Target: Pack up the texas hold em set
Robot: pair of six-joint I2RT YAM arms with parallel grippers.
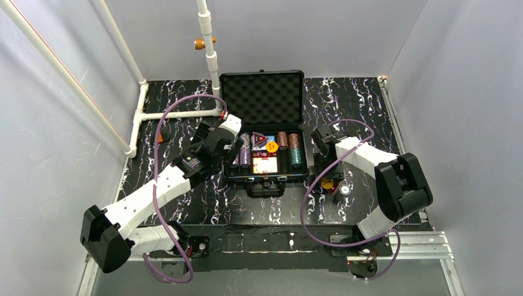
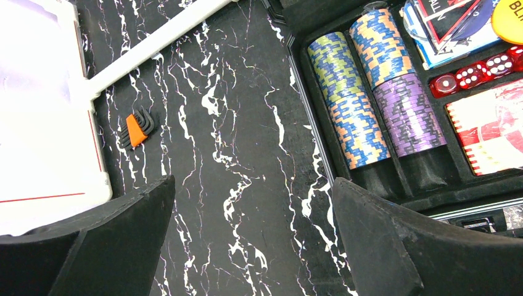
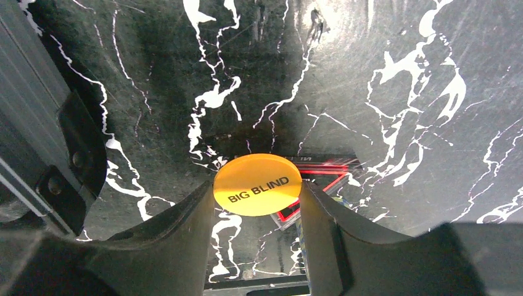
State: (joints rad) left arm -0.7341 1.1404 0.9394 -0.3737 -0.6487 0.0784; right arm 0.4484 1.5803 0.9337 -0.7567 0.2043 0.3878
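Note:
The black hard case (image 1: 228, 161) lies open mid-table, its egg-crate foam lid (image 1: 262, 98) standing at the back. It holds rows of multicoloured chips (image 2: 364, 80), card decks (image 2: 487, 123), red dice (image 2: 472, 75) and an orange disc (image 1: 272, 147). My left gripper (image 2: 251, 185) is open and empty over the table just left of the case; it also shows in the top view (image 1: 227, 143). My right gripper (image 3: 257, 197) is shut on an orange "BIG BLIND" disc (image 3: 257, 184) by its edges, right of the case's front corner (image 1: 327, 183). A red-edged clear piece (image 3: 321, 179) lies under it.
A small orange hex-key set (image 2: 137, 128) lies on the black marbled table at the left. A white pipe frame (image 1: 179, 114) runs along the back left. A clear disc (image 1: 344, 190) lies by the right gripper. The case's handle (image 1: 266, 188) sticks out toward the arms.

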